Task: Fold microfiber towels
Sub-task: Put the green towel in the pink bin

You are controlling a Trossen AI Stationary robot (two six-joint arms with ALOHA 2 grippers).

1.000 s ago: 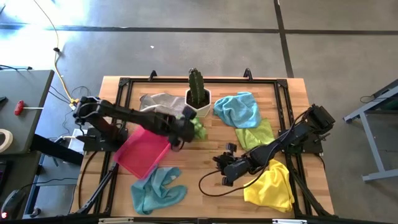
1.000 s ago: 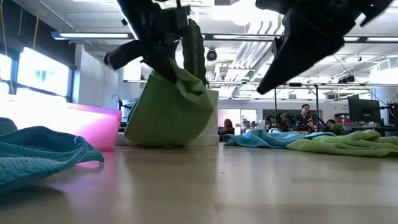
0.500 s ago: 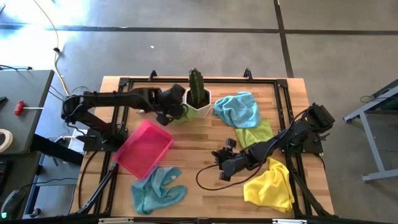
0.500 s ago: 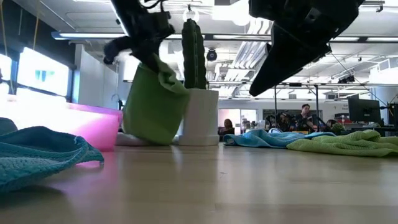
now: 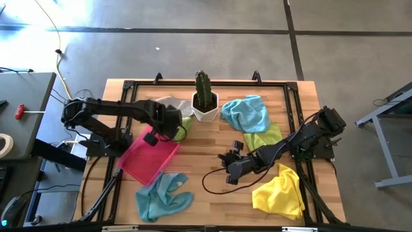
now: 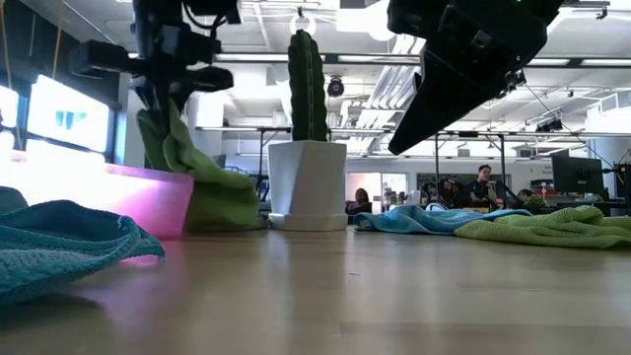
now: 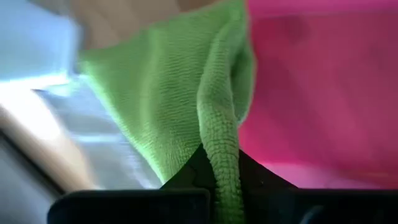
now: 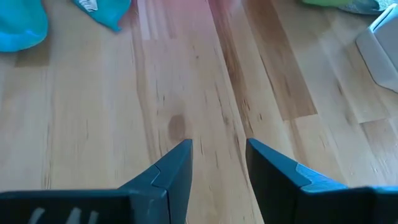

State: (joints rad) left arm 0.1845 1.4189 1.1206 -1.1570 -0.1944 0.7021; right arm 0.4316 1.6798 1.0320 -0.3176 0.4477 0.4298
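So nothing folded yet: teal towel (image 5: pixel 162 196) and yellow towel (image 5: pixel 280 192) lie crumpled at the near desk (image 5: pixel 199 169) edge, right claw (image 5: pixel 226 171) apart, empty, mid-desk; left claw (image 5: pixel 168 125) clamped on lime towel (image 6: pixel 192 168) over pink tray (image 5: pixel 147 156); blue towel (image 5: pixel 246 113) and grey towel (image 5: pixel 168 103) behind, by the cactus pot (image 5: pixel 205 106)

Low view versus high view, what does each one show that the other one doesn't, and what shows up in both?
Only the low view shows the room behind the table, with ceiling lights and people seated far off.

Only the high view shows the yellow towel, the grey towel, the concrete floor and the whole of both arms, with the right hand empty above bare table.

Both show the cactus in its white pot, the pink tray, and the left hand shut on the lime green towel, hanging by the tray.
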